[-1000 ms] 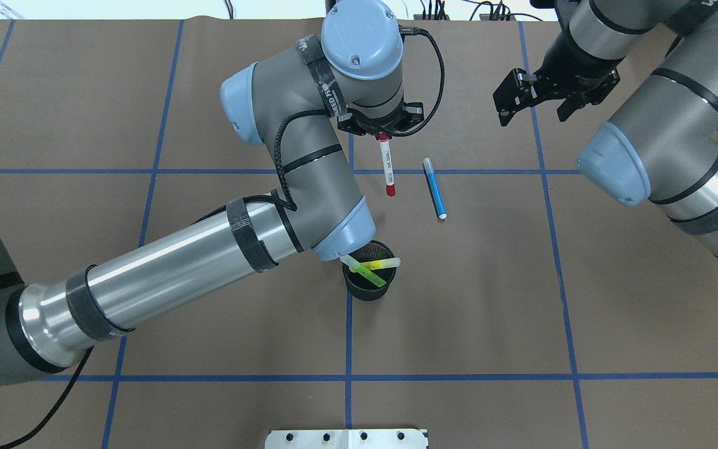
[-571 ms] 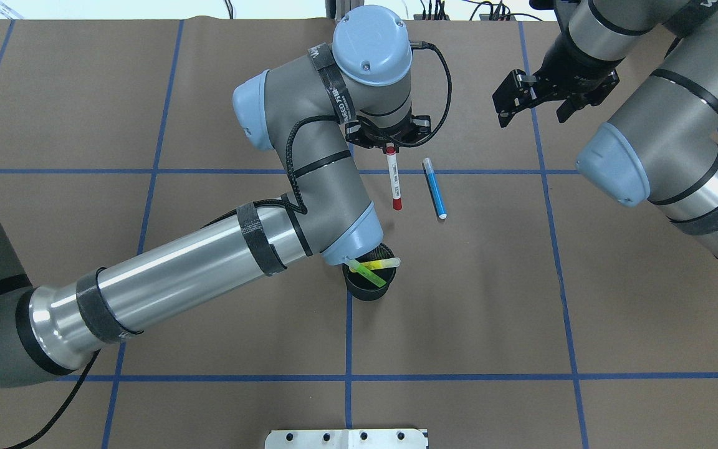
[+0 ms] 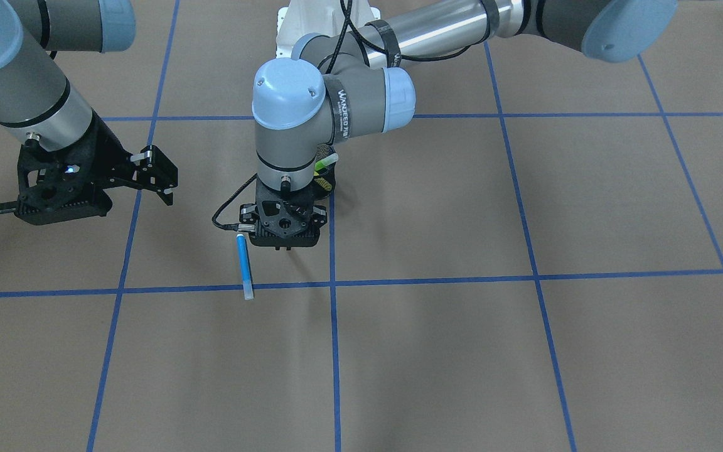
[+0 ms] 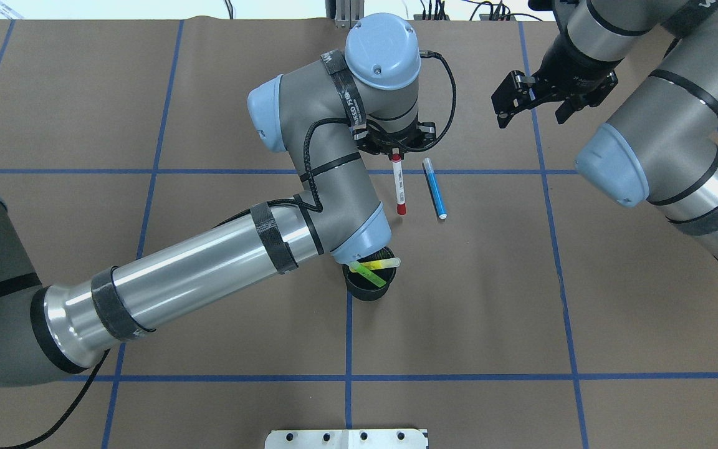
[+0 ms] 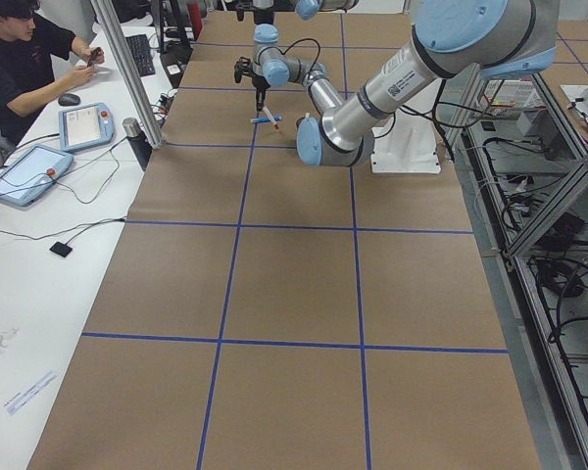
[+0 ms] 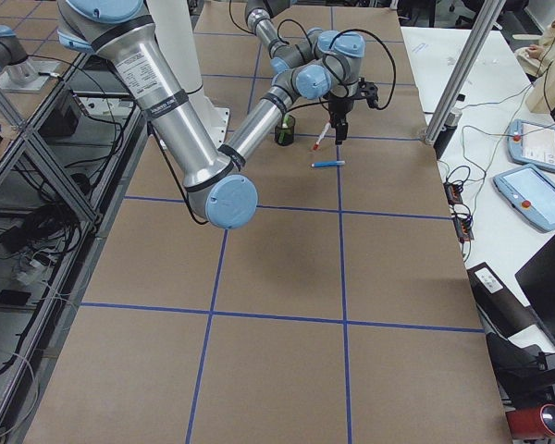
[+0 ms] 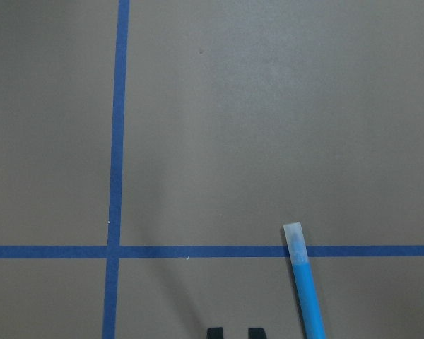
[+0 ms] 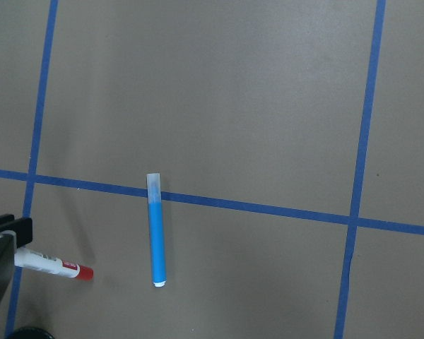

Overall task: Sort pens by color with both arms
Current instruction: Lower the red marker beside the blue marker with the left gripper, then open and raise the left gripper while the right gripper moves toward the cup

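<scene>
Pinching the slim white-bodied marker pen with red cap and ends (image 4: 399, 184) by one tip, the left hand (image 4: 396, 149) had its fingers pressed together on that end. The rest of the pen hung out from under the hand, slanted back toward the robot. Its shadow lay apart from it in the right wrist view, so it seemed to be clear of the brown paper-covered worktop (image 4: 490, 299). An end grip of this kind would suit carrying the pen and dropping it tip-first into a container.

The slim blue marker pen (image 4: 434, 189) lay flat on the worktop just beside the left hand, on the side facing the right hand, and touched neither hand. It was probably left there for the other arm.

Behind the left hand, toward the robot's base and partly under that arm's elbow, stood the black mesh cup (image 4: 359, 288). The light green pen (image 4: 368, 274) and the yellow pen (image 4: 384, 264) leaned crossed inside it, apparently already sorted together.

The right hand (image 4: 531, 112) hovered well apart from the blue pen on its far side, fingers spread and empty. That posture looked like readiness to reach in once the left arm cleared.
</scene>
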